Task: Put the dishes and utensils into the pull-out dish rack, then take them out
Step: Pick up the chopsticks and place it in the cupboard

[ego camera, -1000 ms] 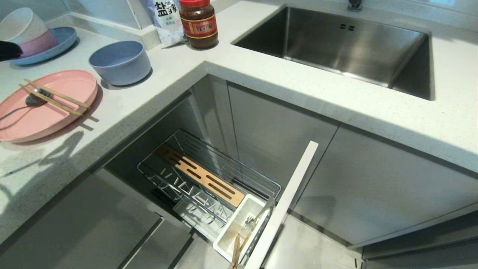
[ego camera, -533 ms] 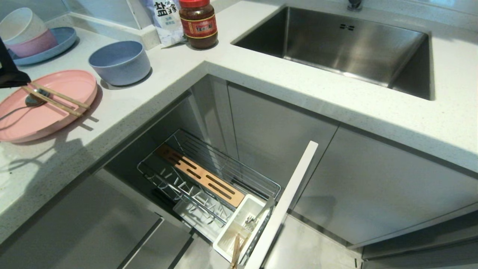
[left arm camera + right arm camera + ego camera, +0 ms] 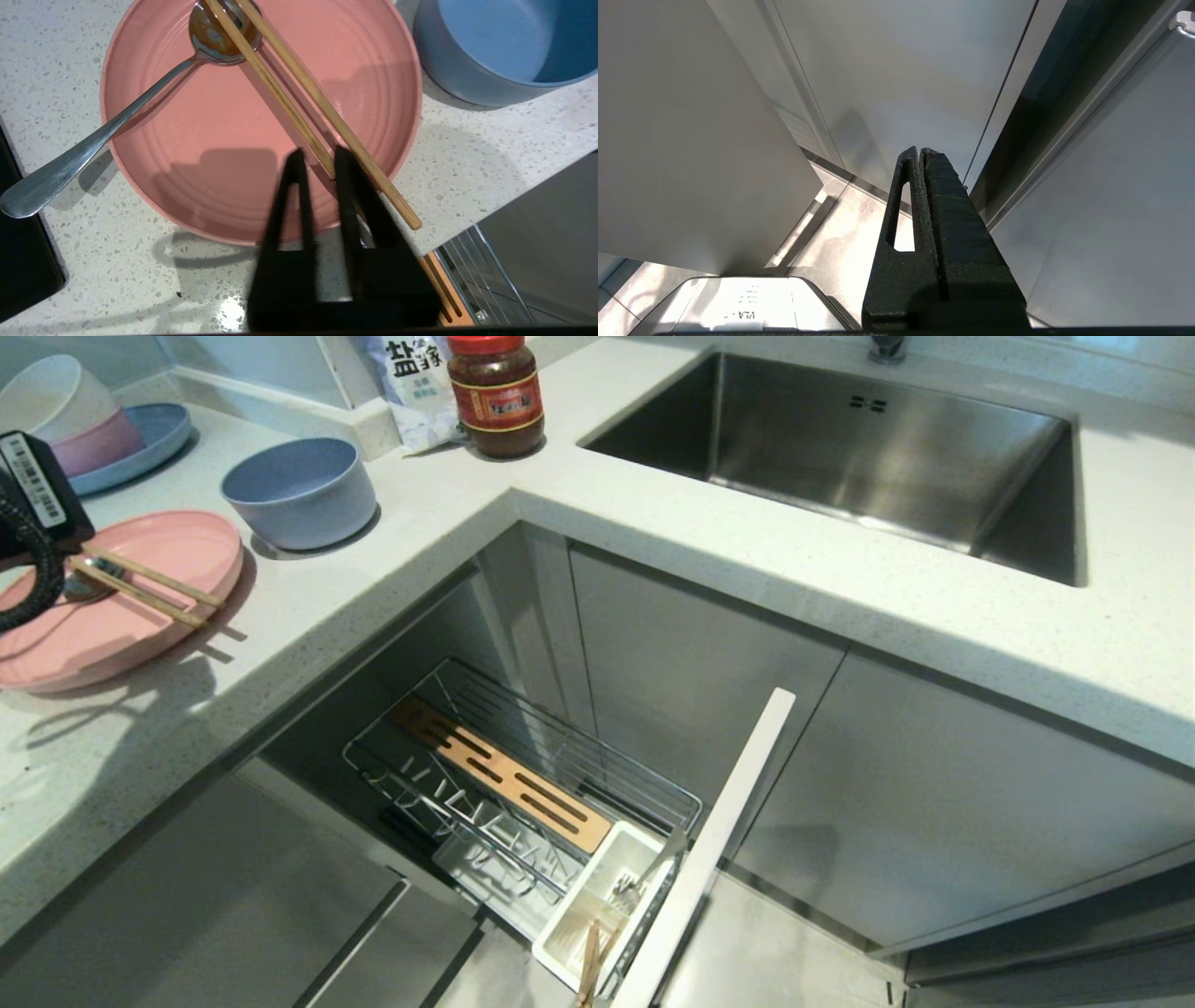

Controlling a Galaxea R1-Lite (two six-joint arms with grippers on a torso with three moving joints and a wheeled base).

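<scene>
Left gripper (image 3: pixel 316 156) hangs over the near rim of the flat round pale-pink plate (image 3: pixel 112 625), fingers parted by a narrow gap, nothing between them. One fingertip overlaps the nearer of the two light wooden chopsticks (image 3: pixel 299 100) in the wrist view; cannot tell if it touches. In the head view only the black wrist body with its coiled cable shows, at the left edge of the white speckled stone counter (image 3: pixel 653 523).

Chopsticks lie side by side across the plate, one end over the bowl of the slim steel spoon (image 3: pixel 117 126), the other end sticking out past the plate rim toward the counter's front edge. Spoon handle runs off the plate onto the counter.

Deep blue-grey matte bowl (image 3: pixel 301 490) stands upright just beside the plate, apart from it, further back on the counter.

Chrome wire pull-out dish rack (image 3: pixel 523 803) is pulled out below the counter, with slotted wooden block (image 3: pixel 499 775) along it and white plastic utensil cup (image 3: pixel 597 905) at the front end, a small steel fork (image 3: pixel 644 882) and wooden sticks standing in the cup.

Right gripper (image 3: pixel 920 154) has fingers pressed together, empty, facing grey cabinet fronts (image 3: pixel 901 70).
</scene>
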